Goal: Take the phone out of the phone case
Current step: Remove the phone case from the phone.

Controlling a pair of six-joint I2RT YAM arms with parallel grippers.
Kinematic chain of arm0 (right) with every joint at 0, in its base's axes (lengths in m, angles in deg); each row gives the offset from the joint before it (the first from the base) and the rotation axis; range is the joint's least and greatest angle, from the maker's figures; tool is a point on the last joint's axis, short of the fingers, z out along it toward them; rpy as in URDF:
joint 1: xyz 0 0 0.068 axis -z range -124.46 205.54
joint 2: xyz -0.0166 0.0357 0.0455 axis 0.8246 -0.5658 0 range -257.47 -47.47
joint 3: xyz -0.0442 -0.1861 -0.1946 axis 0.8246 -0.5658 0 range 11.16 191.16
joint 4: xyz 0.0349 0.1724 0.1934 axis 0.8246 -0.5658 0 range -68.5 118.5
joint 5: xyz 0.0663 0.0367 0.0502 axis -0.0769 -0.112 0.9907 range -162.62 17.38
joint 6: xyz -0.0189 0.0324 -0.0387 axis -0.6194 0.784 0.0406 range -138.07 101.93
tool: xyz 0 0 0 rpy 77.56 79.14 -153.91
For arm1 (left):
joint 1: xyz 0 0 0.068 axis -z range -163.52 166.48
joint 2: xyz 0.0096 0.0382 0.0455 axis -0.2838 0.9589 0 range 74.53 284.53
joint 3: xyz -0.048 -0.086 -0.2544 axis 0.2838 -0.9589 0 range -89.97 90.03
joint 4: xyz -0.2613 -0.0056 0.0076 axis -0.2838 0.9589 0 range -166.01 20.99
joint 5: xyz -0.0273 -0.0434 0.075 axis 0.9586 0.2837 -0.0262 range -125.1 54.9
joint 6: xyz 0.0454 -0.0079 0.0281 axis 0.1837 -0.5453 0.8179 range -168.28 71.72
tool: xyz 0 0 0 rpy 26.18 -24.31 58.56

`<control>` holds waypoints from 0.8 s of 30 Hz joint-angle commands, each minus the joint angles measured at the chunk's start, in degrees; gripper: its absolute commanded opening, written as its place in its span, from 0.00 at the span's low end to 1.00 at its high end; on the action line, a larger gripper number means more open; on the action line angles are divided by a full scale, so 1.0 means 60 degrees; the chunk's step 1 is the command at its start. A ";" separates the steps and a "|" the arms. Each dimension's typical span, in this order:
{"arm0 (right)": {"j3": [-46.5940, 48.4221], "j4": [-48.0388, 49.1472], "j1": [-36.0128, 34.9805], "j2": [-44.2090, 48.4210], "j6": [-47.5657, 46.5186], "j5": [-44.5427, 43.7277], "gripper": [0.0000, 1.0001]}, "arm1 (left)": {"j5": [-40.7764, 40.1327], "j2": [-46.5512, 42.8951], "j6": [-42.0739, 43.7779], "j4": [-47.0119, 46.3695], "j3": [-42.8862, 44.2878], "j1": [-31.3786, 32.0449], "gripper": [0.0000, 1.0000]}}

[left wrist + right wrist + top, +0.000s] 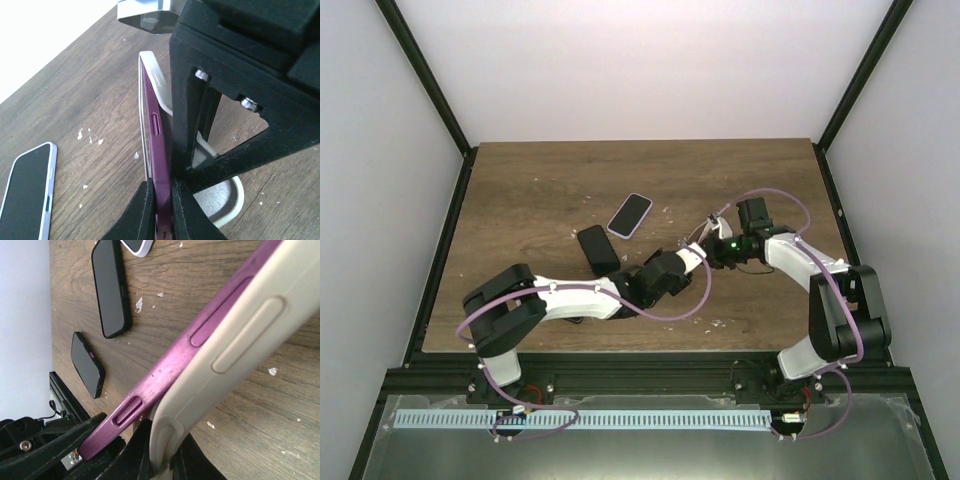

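though clamped, phone [156, 150] partly in case [260, 325]

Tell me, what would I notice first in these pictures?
The two arms meet in the middle of the wooden table, sharing one thing. The left end effector pinches a purple phone, and the right end effector pinches its cream case, which is partly peeled off. Farther back lie a black phone and a pale-rimmed phone.

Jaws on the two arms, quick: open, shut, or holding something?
Left jaws: shut on the purple phone.
Right jaws: shut on the white case.
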 commanded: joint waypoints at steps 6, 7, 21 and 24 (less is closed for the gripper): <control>-0.0019 0.0328 0.0252 0.0167 -0.1133 -0.2405 0.01 | 0.0349 -0.1147 -0.0913 0.0168 -0.0288 -0.0718 0.00; -0.0021 0.0321 0.0257 0.0167 -0.1171 -0.2456 0.01 | 0.0464 -0.1217 -0.1012 0.0180 -0.0314 -0.0781 0.00; 0.0189 0.0258 0.0266 0.0203 -0.1501 -0.3773 0.01 | 0.1046 -0.1932 -0.1543 0.0230 -0.0682 -0.1210 0.00; 0.0632 0.0053 0.0452 0.0027 -0.2068 -0.4156 0.01 | 0.1064 -0.2171 -0.1501 0.0384 -0.0754 -0.1209 0.00</control>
